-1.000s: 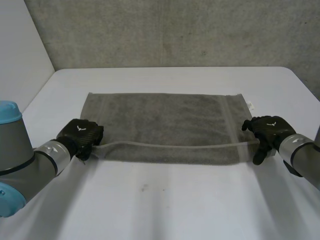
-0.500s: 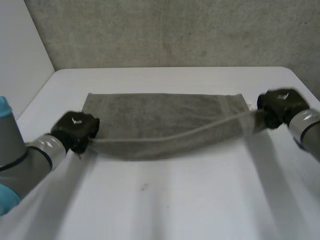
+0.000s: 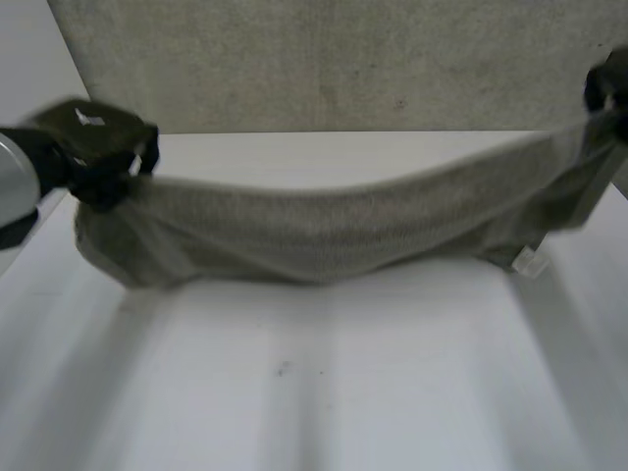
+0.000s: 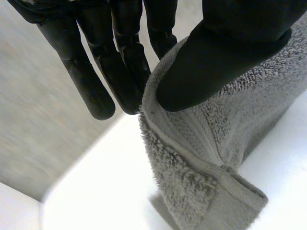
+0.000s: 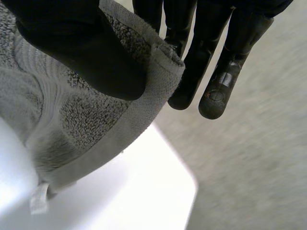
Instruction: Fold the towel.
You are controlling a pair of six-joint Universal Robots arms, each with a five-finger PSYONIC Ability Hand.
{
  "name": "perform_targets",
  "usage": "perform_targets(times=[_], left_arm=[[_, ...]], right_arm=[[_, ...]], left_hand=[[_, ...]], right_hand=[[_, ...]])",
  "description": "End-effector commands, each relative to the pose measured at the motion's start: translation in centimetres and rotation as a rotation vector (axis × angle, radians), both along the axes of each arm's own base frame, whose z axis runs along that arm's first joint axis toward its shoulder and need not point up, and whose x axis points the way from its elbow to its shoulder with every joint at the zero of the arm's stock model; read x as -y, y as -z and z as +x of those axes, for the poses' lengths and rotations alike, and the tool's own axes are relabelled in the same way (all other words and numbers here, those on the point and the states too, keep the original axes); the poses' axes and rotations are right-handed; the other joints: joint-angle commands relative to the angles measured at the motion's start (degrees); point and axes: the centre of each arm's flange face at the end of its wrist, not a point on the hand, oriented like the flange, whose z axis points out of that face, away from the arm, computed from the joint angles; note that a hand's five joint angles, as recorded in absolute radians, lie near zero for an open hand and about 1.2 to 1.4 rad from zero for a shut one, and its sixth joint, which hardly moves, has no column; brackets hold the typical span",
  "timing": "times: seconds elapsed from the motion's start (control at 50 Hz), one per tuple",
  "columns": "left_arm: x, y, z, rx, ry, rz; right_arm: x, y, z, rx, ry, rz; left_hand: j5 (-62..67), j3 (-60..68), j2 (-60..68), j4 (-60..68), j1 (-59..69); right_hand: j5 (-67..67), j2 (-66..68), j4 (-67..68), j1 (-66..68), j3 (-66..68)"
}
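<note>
Nearest me, the table (image 3: 294,392) is bare white w/ one small dark speck. Just past that, the towel (image 3: 324,231) hangs in a sagging band btwn my two hands. Its low edge is close over the tabletop (can't tell if it touches). A sec ago it lay flat w/ only the near edge raised, but now the whole cloth is up off the table. A white tag (image 3: 530,262) dangles at its lower right end; earlier it lay on the table at the towel's far right corner.

My left hand (image 3: 98,147) has the towel's left end. In the left wrist view my thumb (image 4: 230,48) presses the hemmed edge against my straight fingers (image 4: 124,72), so the cloth is pinched btwn them and the rest drops below. That hand is higher than 0.5 s ago.

My right hand (image 3: 608,88) pinches the right end the same way, thumb on top of the hem and fingers behind it. It has risen too and sits above the left.

Farthest back is the grey wall (image 3: 343,59).
</note>
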Motion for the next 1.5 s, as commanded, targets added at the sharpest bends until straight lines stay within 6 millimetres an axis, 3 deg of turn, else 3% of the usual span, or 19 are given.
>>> perform_targets(times=[0.02, 0.1, 0.2, 0.28, 0.32, 0.34, 0.38, 0.44, 0.52, 0.66, 0.72, 0.76, 0.88, 0.92, 1.02, 1.1, 1.2, 1.32, 1.5], left_arm=[[3.4, 7.1, -0.8, 0.099, 0.027, 0.198], [6.9, 10.1, -1.6, 0.127, 0.04, 0.182], [11.4, 9.6, -2.8, 0.085, 0.031, 0.005], [14.4, 6.2, -4.0, 0.021, 0.032, -0.232], [16.2, 1.0, -5.3, -0.079, 0.036, -0.51], [16.2, 0.9, -5.3, -0.08, 0.036, -0.512], [16.6, -4.3, -6.0, -0.215, 0.044, -0.758], [15.9, -8.0, -6.0, -0.346, 0.058, -0.9], [15.3, -9.1, -5.8, -0.44, 0.071, -0.906], [15.3, -3.7, -4.7, -0.49, 0.033, -0.659], [15.2, 0.4, -3.9, -0.451, 0.0, -0.535], [14.6, 4.8, -3.0, -0.413, -0.026, -0.406], [13.0, 10.9, -2.8, -0.372, -0.031, -0.24], [12.0, 14.7, -2.7, -0.348, -0.03, -0.148], [10.6, 18.9, -2.4, -0.283, -0.038, -0.049], [9.4, 20.3, -2.2, -0.198, -0.026, -0.028], [6.8, 20.8, -1.3, -0.033, 0.009, -0.013], [3.5, 19.0, 0.6, 0.09, 0.01, -0.002], [-3.1, 14.6, 1.8, 0.127, 0.027, 0.129]], right_arm=[[2.8, 7.3, 0.4, -0.083, -0.031, 0.208], [5.3, 10.8, 1.6, -0.099, -0.038, 0.242], [8.4, 11.1, 3.4, -0.096, -0.035, 0.064], [12.1, 6.9, 4.2, 0.036, 0.015, -0.293], [13.0, 4.6, 4.3, 0.11, 0.022, -0.442], [13.0, 4.5, 4.3, 0.111, 0.022, -0.443], [13.0, -0.8, 4.2, 0.251, 0.007, -0.729], [11.9, -4.0, 4.0, 0.328, -0.016, -0.889], [11.1, -4.3, 3.8, 0.333, -0.014, -0.888], [10.5, 1.3, 3.7, 0.28, 0.003, -0.568], [10.3, 2.5, 3.7, 0.266, 0.001, -0.499], [10.1, 5.8, 3.9, 0.237, -0.017, -0.368], [9.8, 11.9, 4.1, 0.18, -0.033, -0.183], [9.3, 16.6, 4.1, 0.12, -0.031, -0.057], [8.2, 21.0, 4.1, 0.023, -0.04, 0.059], [7.6, 21.4, 3.7, -0.005, -0.037, 0.093], [5.6, 18.6, 3.3, -0.014, -0.031, 0.11], [3.7, 16.7, 1.2, -0.039, 0.007, 0.177], [-3.3, 14.4, -2.5, -0.308, -0.049, 0.451]], left_hand=[[10.92, 10.28, 10.18, 10.25, 13.16], [10.92, 10.28, 10.18, 10.25, 13.16], [10.92, 10.28, 10.18, 10.25, 13.16], [10.92, 10.28, 10.18, 10.25, 13.16], [10.92, 10.28, 10.18, 10.25, 13.16], [10.92, 10.28, 10.18, 10.25, 13.16], [10.92, 10.28, 10.18, 10.25, 13.16], [10.92, 10.28, 10.18, 10.25, 13.16], [10.92, 10.28, 10.18, 10.25, 13.16], [10.92, 10.28, 10.18, 10.25, 13.16], [10.92, 10.28, 10.18, 10.25, 13.16], [10.92, 10.28, 10.18, 10.25, 13.16], [10.92, 10.28, 10.18, 10.25, 13.16], [10.92, 10.28, 10.18, 10.25, 13.16], [10.92, 10.28, 10.18, 10.25, 13.16], [10.92, 10.28, 10.18, 10.25, 13.16], [10.92, 10.28, 10.18, 10.25, 13.16], [10.92, 10.28, 10.18, 10.25, 13.16], [10.92, 10.28, 10.18, 10.25, 13.16]], right_hand=[[10.77, 10.48, 10.29, 0.22, 10.45], [10.77, 10.48, 10.29, 0.22, 10.45], [10.77, 10.48, 10.29, 0.22, 10.45], [10.77, 10.48, 10.29, 0.22, 10.45], [10.77, 10.48, 10.29, 0.22, 10.45], [10.77, 10.48, 10.29, 0.22, 10.45], [10.77, 10.48, 10.29, 0.22, 10.45], [10.77, 10.48, 10.29, 0.22, 10.45], [10.77, 10.48, 10.29, 0.22, 10.45], [10.77, 10.48, 10.29, 0.22, 10.45], [10.77, 10.48, 10.29, 0.22, 10.45], [10.77, 10.48, 10.29, 0.22, 10.45], [10.77, 10.48, 10.29, 0.22, 10.45], [10.77, 10.48, 10.29, 0.22, 10.45], [10.77, 10.48, 10.29, 0.22, 10.45], [10.77, 10.48, 10.29, 0.22, 10.45], [10.77, 10.48, 10.29, 0.22, 10.45], [10.77, 10.48, 10.29, 0.22, 10.45], [10.77, 10.48, 10.29, 0.22, 10.45]])
